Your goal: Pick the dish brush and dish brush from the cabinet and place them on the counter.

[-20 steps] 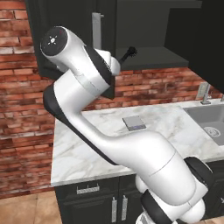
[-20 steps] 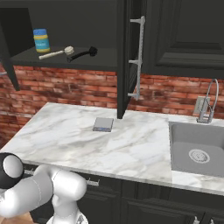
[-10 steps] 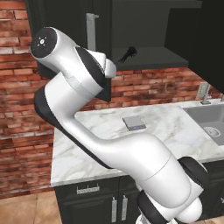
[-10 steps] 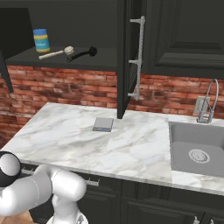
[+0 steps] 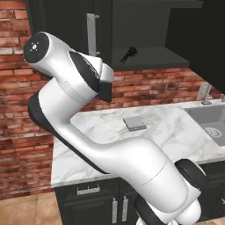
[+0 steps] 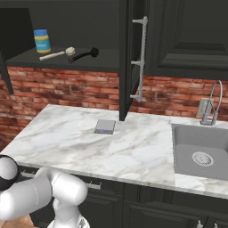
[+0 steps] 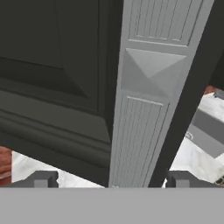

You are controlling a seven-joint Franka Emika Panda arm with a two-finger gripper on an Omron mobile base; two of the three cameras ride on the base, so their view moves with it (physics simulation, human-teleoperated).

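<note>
The gripper has its fingers apart astride the door handle, probably to swing the cabinet shut. Both brushes lie on its shelf.

The left base view looks forward and down from behind the arm's left, across the counter toward the brick wall and up into the open cabinet. The right base view takes the same counter, cabinet shelf and grey square pad from the other side, reaching further right to the sink. The hand view sits very close against the cabinet's silver bar handle, looking along it, with a sliver of counter beyond.
</note>
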